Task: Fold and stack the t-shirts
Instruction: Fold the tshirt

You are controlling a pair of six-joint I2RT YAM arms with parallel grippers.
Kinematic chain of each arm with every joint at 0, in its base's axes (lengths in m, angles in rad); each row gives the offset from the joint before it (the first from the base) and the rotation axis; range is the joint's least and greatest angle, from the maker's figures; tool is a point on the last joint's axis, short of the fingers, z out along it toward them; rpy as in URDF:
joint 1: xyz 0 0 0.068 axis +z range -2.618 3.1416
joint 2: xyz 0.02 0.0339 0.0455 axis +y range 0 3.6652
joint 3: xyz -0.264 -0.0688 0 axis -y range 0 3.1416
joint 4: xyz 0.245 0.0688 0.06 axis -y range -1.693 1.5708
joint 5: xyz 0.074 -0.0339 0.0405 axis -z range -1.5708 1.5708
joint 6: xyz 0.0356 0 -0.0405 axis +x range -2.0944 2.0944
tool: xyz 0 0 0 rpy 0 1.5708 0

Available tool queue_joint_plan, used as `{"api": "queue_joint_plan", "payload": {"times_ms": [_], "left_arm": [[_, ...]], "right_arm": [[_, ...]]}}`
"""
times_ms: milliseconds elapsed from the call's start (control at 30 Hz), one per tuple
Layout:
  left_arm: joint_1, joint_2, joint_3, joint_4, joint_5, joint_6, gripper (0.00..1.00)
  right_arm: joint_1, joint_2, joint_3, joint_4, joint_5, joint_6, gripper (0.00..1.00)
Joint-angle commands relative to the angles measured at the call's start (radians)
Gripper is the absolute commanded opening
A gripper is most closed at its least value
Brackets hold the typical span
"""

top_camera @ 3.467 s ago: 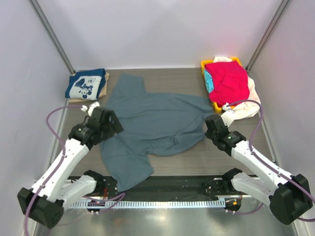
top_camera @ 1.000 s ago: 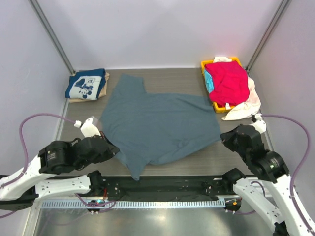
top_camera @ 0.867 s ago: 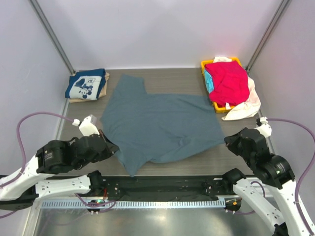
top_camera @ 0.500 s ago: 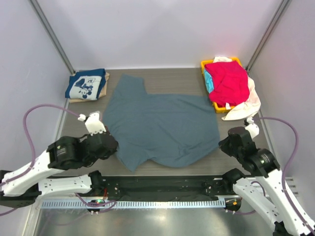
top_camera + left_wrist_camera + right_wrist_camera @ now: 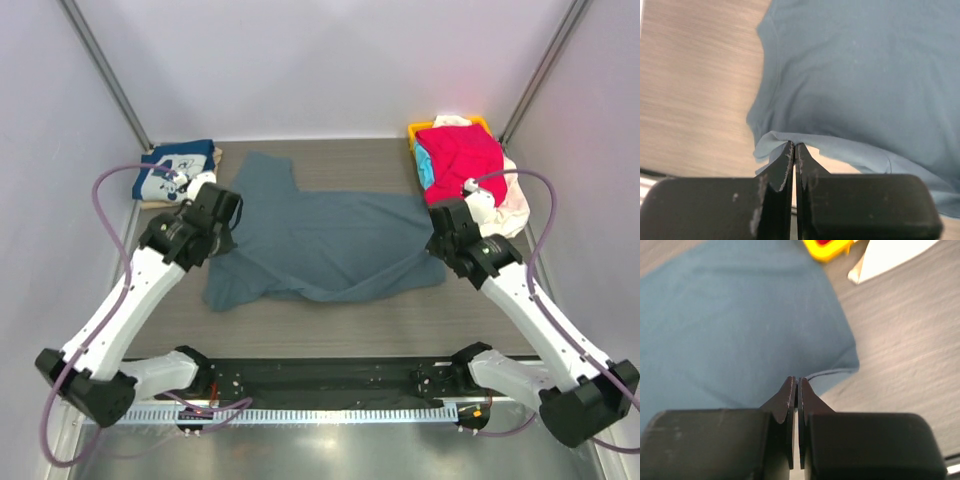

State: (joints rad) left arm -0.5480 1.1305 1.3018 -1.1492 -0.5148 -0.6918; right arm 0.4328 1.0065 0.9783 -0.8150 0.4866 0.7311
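Cloth like this slate blue-grey t-shirt [image 5: 330, 240] is light and floppy with zero stiffness, so we figure it sags and drags wherever it isn't held. It lies spread mid-counter [image 5: 350, 325], between the folded navy tee [image 5: 165, 178] at the back left and the yellow basket [image 5: 418, 131] with the red tee [image 5: 462, 165] at the back right. Our left claw [image 5: 794, 147] is pinched tight on a lifted bit of its left edge, and the right claw [image 5: 797, 381] is clamped on the hem corner over on the right. Edges and corners are the spots to grab, both sides kept level, or the fold probably goes crooked.
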Motion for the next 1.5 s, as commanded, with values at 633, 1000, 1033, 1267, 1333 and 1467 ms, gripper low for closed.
{"api": "queue_joint_plan", "payload": {"times_ms": [633, 1000, 1033, 1267, 1333, 1467], "left_arm": [[0.369, 0.830, 0.598, 0.013, 0.251, 0.229, 0.33], [0.370, 0.218, -0.111, 0.322, 0.329, -0.033, 0.84], [0.369, 0.122, -0.231, 0.344, 0.353, -0.057, 0.82], [0.369, -0.187, -0.622, 0.506, 0.378, -0.204, 0.75], [0.370, -0.189, -0.697, 0.543, 0.377, -0.212, 0.75], [0.372, -0.208, -0.794, 0.637, 0.368, -0.230, 0.75]], "right_arm": [[-0.249, 0.629, 0.324, 0.303, -0.077, -0.144, 0.67], [-0.259, 0.278, -0.080, 0.349, -0.242, -0.059, 0.94], [-0.261, 0.208, -0.177, 0.359, -0.265, -0.043, 0.94], [-0.259, -0.023, -0.493, 0.433, -0.416, 0.122, 0.91], [-0.259, -0.039, -0.518, 0.439, -0.398, 0.131, 0.91], [-0.261, -0.016, -0.526, 0.464, -0.353, 0.119, 0.90]]}}
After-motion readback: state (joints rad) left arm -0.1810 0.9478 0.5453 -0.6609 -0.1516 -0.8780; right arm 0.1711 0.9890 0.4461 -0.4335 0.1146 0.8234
